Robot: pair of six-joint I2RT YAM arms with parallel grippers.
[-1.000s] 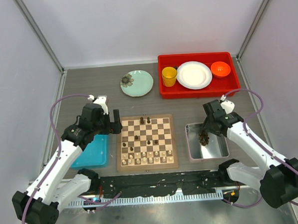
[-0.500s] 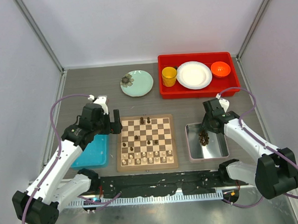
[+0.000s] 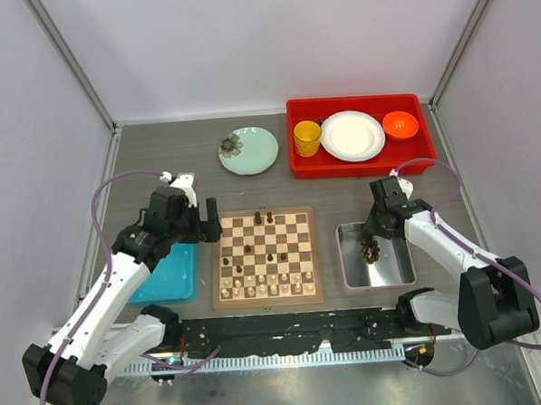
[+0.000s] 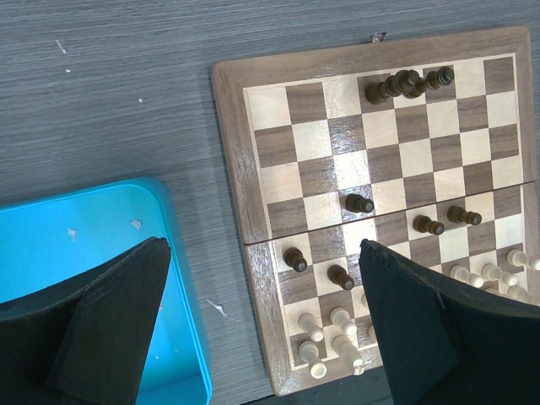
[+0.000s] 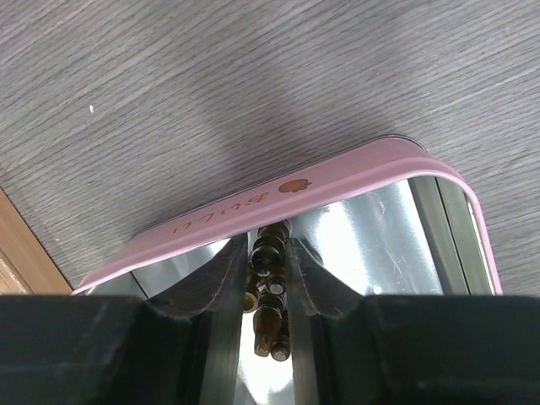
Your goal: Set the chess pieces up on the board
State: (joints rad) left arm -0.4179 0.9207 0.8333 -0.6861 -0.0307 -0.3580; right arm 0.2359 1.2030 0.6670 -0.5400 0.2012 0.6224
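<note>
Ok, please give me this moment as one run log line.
left gripper: open, above board edge | right gripper: jaws narrow around dark pieces in metal tray, grip unclear | board: partly set

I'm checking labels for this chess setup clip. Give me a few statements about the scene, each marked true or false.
1. The left end effector is open and holds nothing. True.
2. The silver tray has nothing in it. False: dark pieces lie piled in it, and the right end effector is closed on some of them.
3. Pale pieces stand along the near edge of the board. True.
4. The yellow cup sits on the green plate. False: it stands in the red bin, beside a white plate.
</note>
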